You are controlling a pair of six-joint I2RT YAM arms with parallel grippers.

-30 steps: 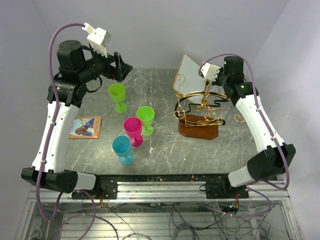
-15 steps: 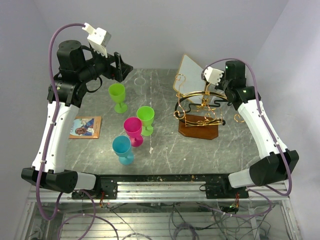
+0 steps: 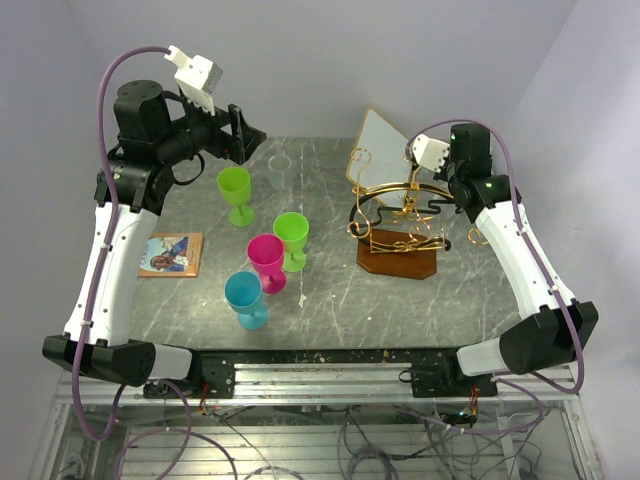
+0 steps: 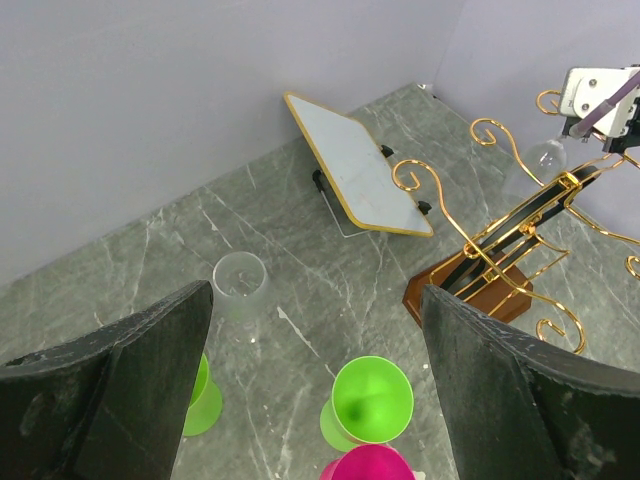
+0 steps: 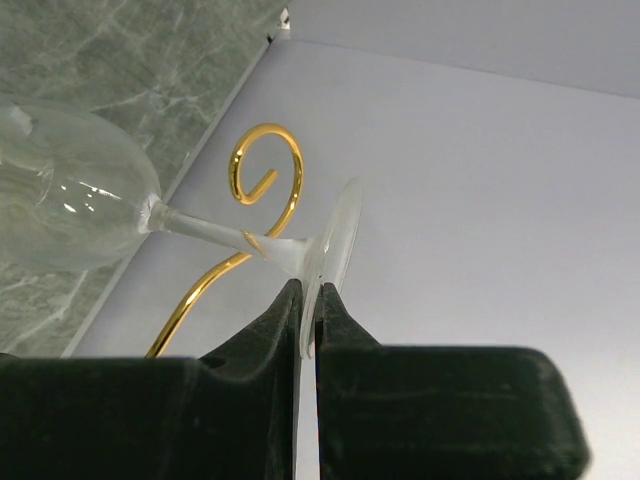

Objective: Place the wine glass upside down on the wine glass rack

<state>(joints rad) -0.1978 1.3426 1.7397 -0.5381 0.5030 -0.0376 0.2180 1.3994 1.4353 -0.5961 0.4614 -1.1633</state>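
My right gripper (image 5: 310, 295) is shut on the rim of the foot of a clear wine glass (image 5: 70, 195). The glass lies nearly sideways, its stem crossing a gold curl (image 5: 268, 165) of the wine glass rack (image 3: 400, 225). From the left wrist view the glass bowl (image 4: 528, 172) hangs at the rack's upper right scrolls (image 4: 520, 225), with the right gripper (image 4: 622, 138) beside it. The rack is gold wire on a brown wooden base (image 3: 398, 262). My left gripper (image 4: 318, 292) stands open high over the back left of the table, holding nothing.
A second clear glass (image 3: 281, 166) stands upright at the back. Two green goblets (image 3: 235, 190) (image 3: 292, 238), a magenta one (image 3: 266, 260) and a blue one (image 3: 245, 298) stand mid-left. A white gold-edged panel (image 3: 385, 140) leans behind the rack. A picture card (image 3: 170, 253) lies left.
The right wrist has shifted slightly to the right and towards the front beside the rack, still gripping the glass. The left arm has not moved.
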